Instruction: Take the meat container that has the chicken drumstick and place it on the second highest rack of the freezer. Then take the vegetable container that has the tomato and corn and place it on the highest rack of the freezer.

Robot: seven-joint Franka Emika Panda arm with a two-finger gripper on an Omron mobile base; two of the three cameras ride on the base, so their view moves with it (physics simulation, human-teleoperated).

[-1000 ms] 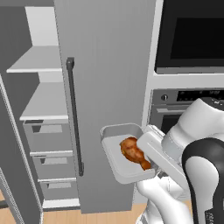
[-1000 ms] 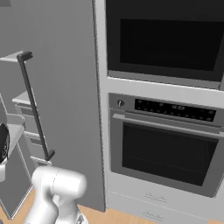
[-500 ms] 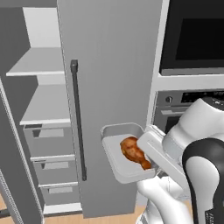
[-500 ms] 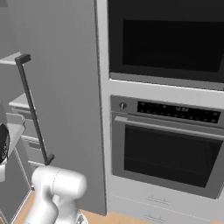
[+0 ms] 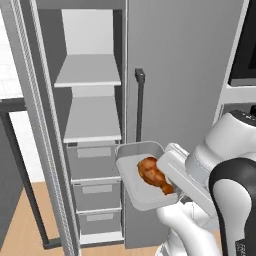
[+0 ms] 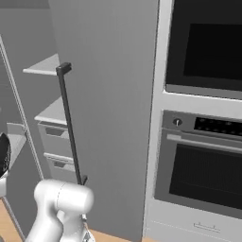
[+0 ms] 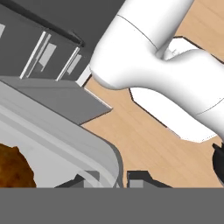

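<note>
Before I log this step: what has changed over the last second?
The base has driven, so both base views have shifted: the freezer's open shelves now sit nearer the middle of the left base view, and the oven has slid toward the right edge. The meat container with the chicken drumstick stays gripped by its rim in the end effector, level, at the same spot before the arm.

Open freezer [image 5: 170, 60] on the left, built-in oven [image 6: 203, 175] on its right, a held tray in front.

Inside the freezer, the highest rack [image 5: 89, 71] sits above a lower shelf [image 5: 92, 120], with drawers [image 5: 92, 195] stacked beneath. The meat container [image 5: 142, 182] is held in the air in front of the freezer door, below its bar handle [image 5: 139, 105] and just right of the drawers. The chicken drumstick [image 5: 155, 174] lies in the container. The pincer [image 7: 122, 177] clamps the container's rim at its near edge.
</note>
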